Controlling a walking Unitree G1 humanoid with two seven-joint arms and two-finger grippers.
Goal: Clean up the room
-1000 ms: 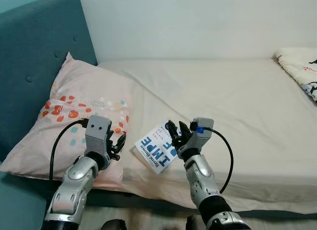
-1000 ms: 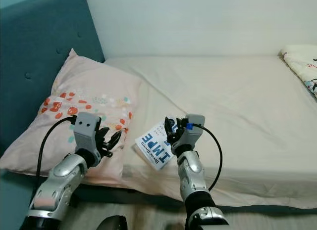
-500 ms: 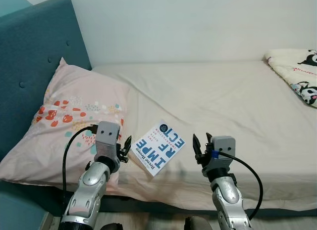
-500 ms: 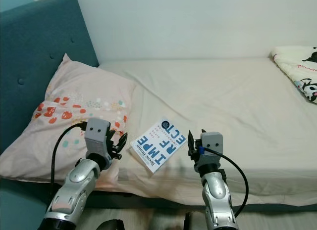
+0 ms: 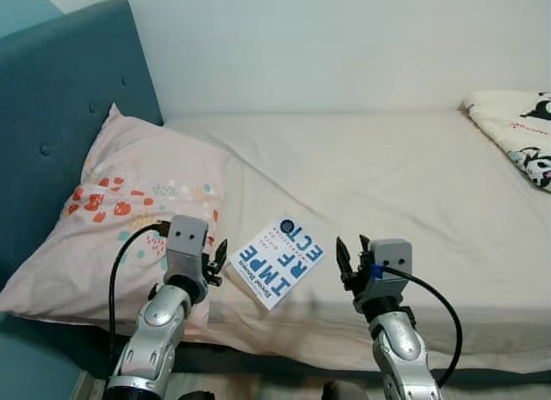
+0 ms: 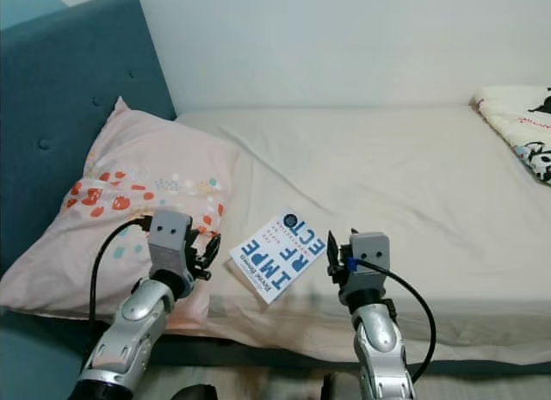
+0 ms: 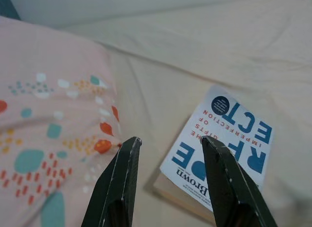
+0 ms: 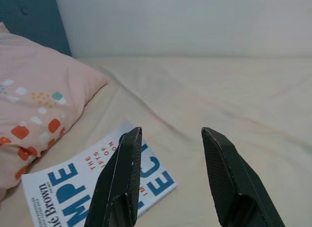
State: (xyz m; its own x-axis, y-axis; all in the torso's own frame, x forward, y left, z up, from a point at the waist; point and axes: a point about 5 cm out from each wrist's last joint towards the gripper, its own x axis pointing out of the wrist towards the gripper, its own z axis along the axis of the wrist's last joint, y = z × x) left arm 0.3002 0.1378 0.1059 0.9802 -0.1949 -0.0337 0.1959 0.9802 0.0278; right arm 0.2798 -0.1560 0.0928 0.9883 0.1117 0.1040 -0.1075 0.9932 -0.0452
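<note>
A white paperback book (image 5: pixel 277 261) with big blue letters lies flat on the beige bed sheet, near the mattress's front edge. The book (image 7: pixel 219 141) also shows beyond my left fingers, and the book (image 8: pixel 92 185) lies below my right fingers. My left gripper (image 5: pixel 215 261) is open, just left of the book and over the corner of the pink pillow (image 5: pixel 120 219). My right gripper (image 5: pixel 350 255) is open, a little right of the book, holding nothing.
The bed (image 5: pixel 405 176) runs back to a white wall. A teal padded headboard (image 5: pixel 60 116) rises on the left behind the pillow. A cream cartoon-print blanket (image 5: pixel 516 129) sits at the far right. The mattress front edge (image 5: pixel 482 348) drops off below my arms.
My right gripper has come off the book and drawn back to its right; the book stays on the sheet. The camera has shifted a little. My left gripper barely moved.
</note>
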